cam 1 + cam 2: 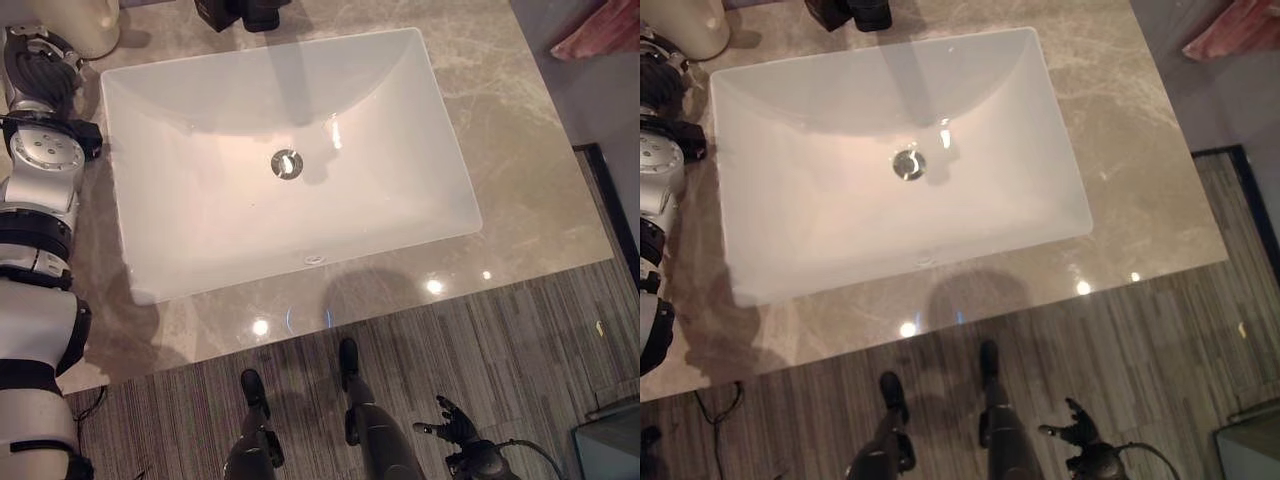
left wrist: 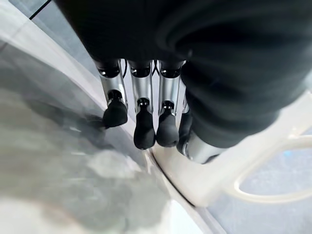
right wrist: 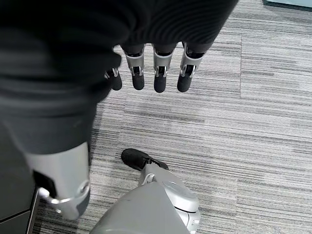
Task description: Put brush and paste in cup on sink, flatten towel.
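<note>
Seeing a towel but no brush or paste yet; I judge job barely begun. Left hand [image 2: 146, 122] nearly closed by cup [image 1: 95, 25] on desk [image 1: 520, 200]; right hand [image 1: 452, 422] loose, holding nothing.

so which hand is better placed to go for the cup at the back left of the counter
Left. The left hand is already up at the counter beside the sink, on the same side as the cream cup at the back left. The right hand hangs low over the floor, fingers relaxed, far from it.
</note>
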Available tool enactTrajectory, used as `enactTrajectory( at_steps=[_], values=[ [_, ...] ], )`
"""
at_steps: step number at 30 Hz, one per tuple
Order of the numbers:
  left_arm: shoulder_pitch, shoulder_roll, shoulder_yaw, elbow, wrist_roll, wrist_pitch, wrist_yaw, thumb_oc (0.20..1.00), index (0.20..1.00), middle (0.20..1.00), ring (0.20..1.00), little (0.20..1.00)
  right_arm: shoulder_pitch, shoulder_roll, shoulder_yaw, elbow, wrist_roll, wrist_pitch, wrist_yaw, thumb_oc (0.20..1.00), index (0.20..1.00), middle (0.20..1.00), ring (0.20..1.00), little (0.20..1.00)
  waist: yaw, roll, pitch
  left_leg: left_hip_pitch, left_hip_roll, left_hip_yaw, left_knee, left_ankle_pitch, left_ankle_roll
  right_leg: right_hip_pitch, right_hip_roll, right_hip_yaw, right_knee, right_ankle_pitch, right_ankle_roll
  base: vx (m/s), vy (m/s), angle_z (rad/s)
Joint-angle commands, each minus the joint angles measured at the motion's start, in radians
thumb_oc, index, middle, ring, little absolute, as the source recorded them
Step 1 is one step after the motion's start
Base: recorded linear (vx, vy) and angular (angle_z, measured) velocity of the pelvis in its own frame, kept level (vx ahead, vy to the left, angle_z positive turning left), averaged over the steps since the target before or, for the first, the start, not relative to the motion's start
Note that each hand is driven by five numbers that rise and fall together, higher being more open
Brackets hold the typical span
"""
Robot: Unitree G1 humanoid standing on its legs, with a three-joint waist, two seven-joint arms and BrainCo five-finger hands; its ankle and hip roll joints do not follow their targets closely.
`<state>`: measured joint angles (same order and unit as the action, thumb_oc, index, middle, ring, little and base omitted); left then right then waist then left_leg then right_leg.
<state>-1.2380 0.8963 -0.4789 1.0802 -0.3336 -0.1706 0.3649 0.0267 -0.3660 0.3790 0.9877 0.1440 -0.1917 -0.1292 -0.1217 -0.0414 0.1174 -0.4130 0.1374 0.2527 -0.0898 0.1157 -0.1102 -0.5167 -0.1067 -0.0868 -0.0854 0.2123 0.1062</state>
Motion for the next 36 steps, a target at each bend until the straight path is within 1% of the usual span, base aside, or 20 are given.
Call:
enactTrajectory(
  at_steps=[1,6,11,15,20,23,30,33,36],
  values=[
    [0.001,0.031,0.003,0.054,0.079,0.0,0.007,0.2,0.2,0.2,0.2,0.2,0.005,-0.052,-0.007,-0.02,0.007,-0.004,-0.003,1.0,1.0,1.0,1.0,1.0,-0.004,0.036,0.05,-0.017,0.013,-0.109,0.003,0.028,-0.004,0.091,-0.084,0.016,-0.002,-0.001,0.114,-0.01,0.003,0.05],
    [0.016,0.051,0.001,0.024,0.098,0.001,0.005,0.2,0.2,0.2,0.2,0.2,0.01,-0.051,-0.011,-0.022,0.007,-0.003,0.003,1.0,1.0,1.0,1.0,1.0,0.004,0.034,0.058,-0.015,0.012,-0.106,0.003,0.027,-0.003,0.093,-0.085,0.012,-0.002,0.001,0.116,0.0,0.003,0.05],
    [-0.032,0.065,-0.019,0.109,0.098,0.024,-0.022,0.2,0.2,0.2,0.2,0.2,0.007,-0.059,-0.009,-0.001,0.003,0.0,0.006,1.0,1.0,1.0,1.0,1.0,0.004,0.037,0.06,-0.009,0.017,-0.101,0.003,0.028,-0.005,0.094,-0.086,0.018,-0.002,0.003,0.116,0.0,0.0,0.0],
    [-0.055,0.074,-0.03,0.139,0.097,0.031,-0.03,0.2,0.2,0.2,0.2,0.2,0.006,-0.061,-0.009,0.001,0.006,0.003,0.009,1.0,1.0,1.0,1.0,1.0,0.003,0.037,0.057,-0.008,0.016,-0.099,0.003,0.027,-0.005,0.093,-0.086,0.018,-0.002,0.003,0.117,0.0,0.0,0.0],
    [-0.144,0.101,-0.069,0.224,0.097,0.056,-0.035,0.2,0.2,0.2,0.2,0.2,0.0,-0.075,0.002,-0.021,0.013,0.002,0.018,1.0,1.0,1.0,1.0,1.0,-0.007,0.035,0.05,-0.019,0.014,-0.096,0.003,0.028,-0.004,0.08,-0.086,0.022,-0.002,0.011,0.124,0.0,0.0,0.0],
    [-0.176,0.116,-0.083,0.243,0.098,0.059,-0.035,0.2,0.2,0.2,0.2,0.2,0.012,-0.074,0.005,-0.028,0.02,0.002,0.027,1.0,1.0,1.0,1.0,1.0,-0.009,0.028,0.047,-0.02,0.015,-0.096,0.003,0.027,-0.004,0.078,-0.084,0.024,-0.002,0.014,0.126,0.01,0.008,-0.03],
    [-0.219,0.117,-0.11,0.252,0.097,0.054,-0.013,0.2,0.2,0.2,0.2,0.2,0.014,-0.079,0.013,-0.033,0.019,-0.001,0.031,1.0,1.0,1.0,1.0,1.0,-0.022,0.006,0.043,-0.034,0.017,-0.095,0.003,0.028,-0.003,0.065,-0.082,0.023,-0.002,0.023,0.129,0.0,0.0,0.0],
    [-0.238,0.124,-0.124,0.241,0.103,0.047,-0.002,0.2,0.2,0.2,0.2,0.2,0.017,-0.095,0.028,-0.074,0.004,-0.005,0.038,1.0,1.0,1.0,1.0,1.0,-0.031,-0.013,0.046,-0.043,0.02,-0.09,0.003,0.026,-0.001,0.052,-0.077,0.028,-0.002,0.034,0.134,-0.01,0.034,-0.01],
    [-0.274,0.133,-0.149,0.225,0.101,0.033,0.015,0.2,0.2,0.2,0.2,0.2,0.031,-0.117,0.035,-0.133,0.005,-0.013,0.048,1.0,1.0,1.0,1.0,1.0,-0.046,-0.037,0.052,-0.054,0.032,-0.084,0.003,0.028,-0.003,0.03,-0.069,0.043,-0.002,0.065,0.139,-0.01,0.006,-0.04]
  ],
)
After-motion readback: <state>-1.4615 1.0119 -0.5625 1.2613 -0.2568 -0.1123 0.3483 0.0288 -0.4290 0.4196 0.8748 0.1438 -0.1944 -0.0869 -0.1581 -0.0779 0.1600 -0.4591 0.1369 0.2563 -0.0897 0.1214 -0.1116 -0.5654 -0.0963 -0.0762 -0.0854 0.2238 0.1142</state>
